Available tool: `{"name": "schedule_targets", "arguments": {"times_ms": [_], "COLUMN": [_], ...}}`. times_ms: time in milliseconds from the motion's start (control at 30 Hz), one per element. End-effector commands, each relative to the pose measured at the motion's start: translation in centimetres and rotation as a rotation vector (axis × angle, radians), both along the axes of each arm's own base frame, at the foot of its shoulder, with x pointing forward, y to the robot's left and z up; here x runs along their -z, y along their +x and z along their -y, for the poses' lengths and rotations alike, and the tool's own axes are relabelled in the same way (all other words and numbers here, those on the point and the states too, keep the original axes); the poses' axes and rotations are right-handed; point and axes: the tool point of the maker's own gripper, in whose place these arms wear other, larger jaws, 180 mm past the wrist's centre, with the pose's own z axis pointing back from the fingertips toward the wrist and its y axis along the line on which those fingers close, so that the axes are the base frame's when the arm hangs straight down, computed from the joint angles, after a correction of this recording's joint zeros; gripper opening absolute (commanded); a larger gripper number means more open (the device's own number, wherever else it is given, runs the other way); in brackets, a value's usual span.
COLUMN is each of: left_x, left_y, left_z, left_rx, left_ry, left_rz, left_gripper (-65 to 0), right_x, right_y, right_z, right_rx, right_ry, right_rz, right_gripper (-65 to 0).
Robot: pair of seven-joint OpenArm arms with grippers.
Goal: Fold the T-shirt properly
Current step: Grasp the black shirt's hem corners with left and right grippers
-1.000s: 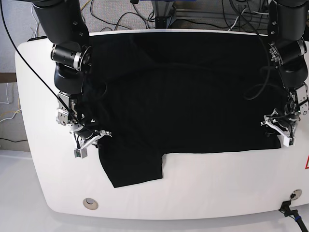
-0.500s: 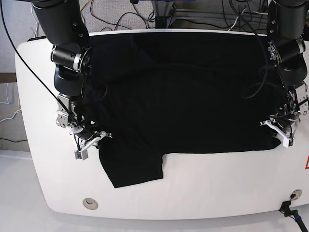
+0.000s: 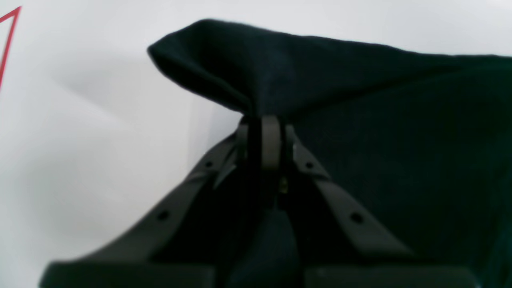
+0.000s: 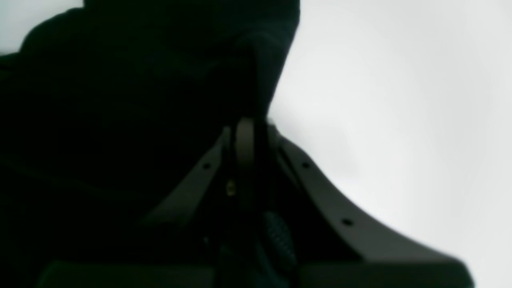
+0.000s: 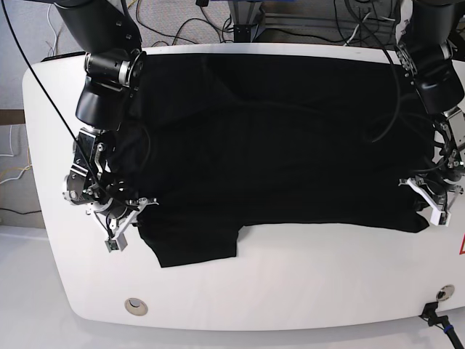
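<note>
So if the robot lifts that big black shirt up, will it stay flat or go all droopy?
Probably droopy: the large black cloth T-shirt bunches and drapes where the left pincer pinches it. It likely slides easily on the smooth white table.

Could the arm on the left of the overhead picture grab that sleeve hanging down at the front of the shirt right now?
Probably not at once. The right gripper is shut on the T-shirt edge, so it would have to let go first. The sleeve lies close beside it with nothing between.
</note>
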Motion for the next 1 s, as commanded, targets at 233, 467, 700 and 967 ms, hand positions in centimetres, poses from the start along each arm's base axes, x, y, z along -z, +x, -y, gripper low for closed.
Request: {"name": "schedule_targets", "arguments": {"times_ms": [233,467,700,967], "left_x": [-2.2,-0.7,2.1,3.5], "left_y": [-4.6,-7.9,-12.1,-13.8], "left_z": [-2.2,-2.5,-1.8,-1.9], "left_rx": [-0.028,-0.019,0.017,0.021], "left_ry": [0.15,0.194,0.225,0.229], "left_rz": [-0.005,-0.058,-0.151,-0.202], "left_gripper": [-65.0,-65.0,-65.0,-27.5], "right_x": [-3.9,-3.6,-1.4,-0.2], "right_y": [-4.2,-8.9,-12.8,-14.3], "right_z": [1.2,1.7,1.6,1.6], "right_rx": [-0.029,-0.048,-0.062,-0.067], "right_ry": [-0.116,-0.22,-0.246,-0.246], "right_rz": [0.002,-0.076,-0.136,-0.174], "right_gripper": [-65.0,-65.0,-65.0,-30.7]}}
